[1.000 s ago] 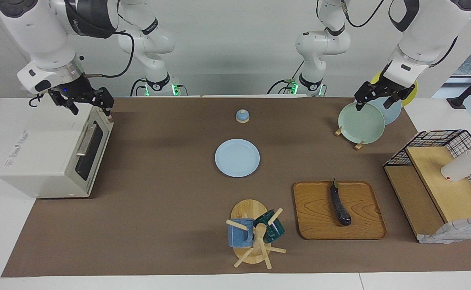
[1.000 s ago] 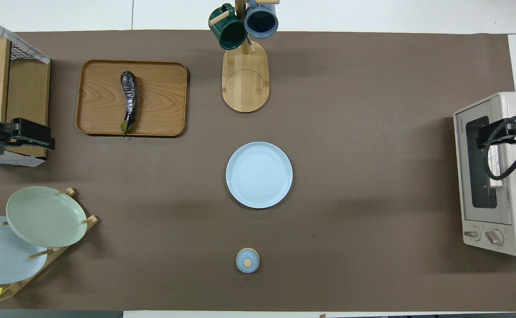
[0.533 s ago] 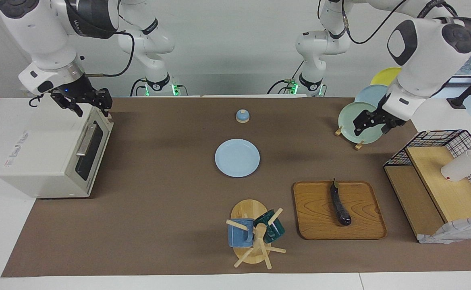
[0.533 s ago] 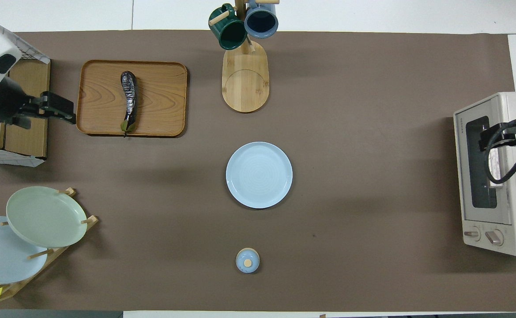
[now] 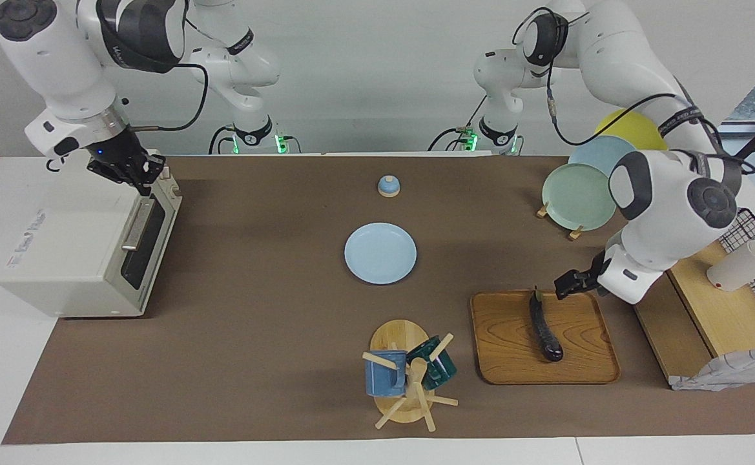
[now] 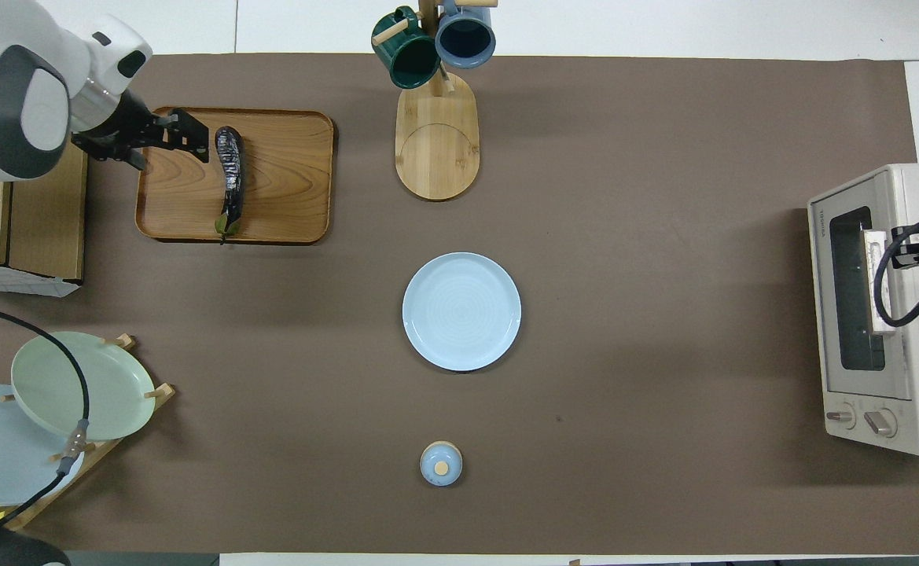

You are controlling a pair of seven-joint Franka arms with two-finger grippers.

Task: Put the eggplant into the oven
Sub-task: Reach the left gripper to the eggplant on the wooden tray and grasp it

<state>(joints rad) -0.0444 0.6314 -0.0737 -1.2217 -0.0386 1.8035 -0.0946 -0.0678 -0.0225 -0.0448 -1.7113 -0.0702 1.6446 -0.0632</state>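
Since the earlier frames the left gripper has swung from the plate rack to over the wooden tray, just beside the eggplant; its jaws look spread, holding nothing. The right gripper is still at the oven's upper front edge; whether its jaws are apart cannot be told. On the desk, the oven stands shut at the right arm's end. The eggplant lies crosswise on the tray.

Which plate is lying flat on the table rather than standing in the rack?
The light blue plate at the table's middle lies flat; the green plate and the others lean in the plate rack.
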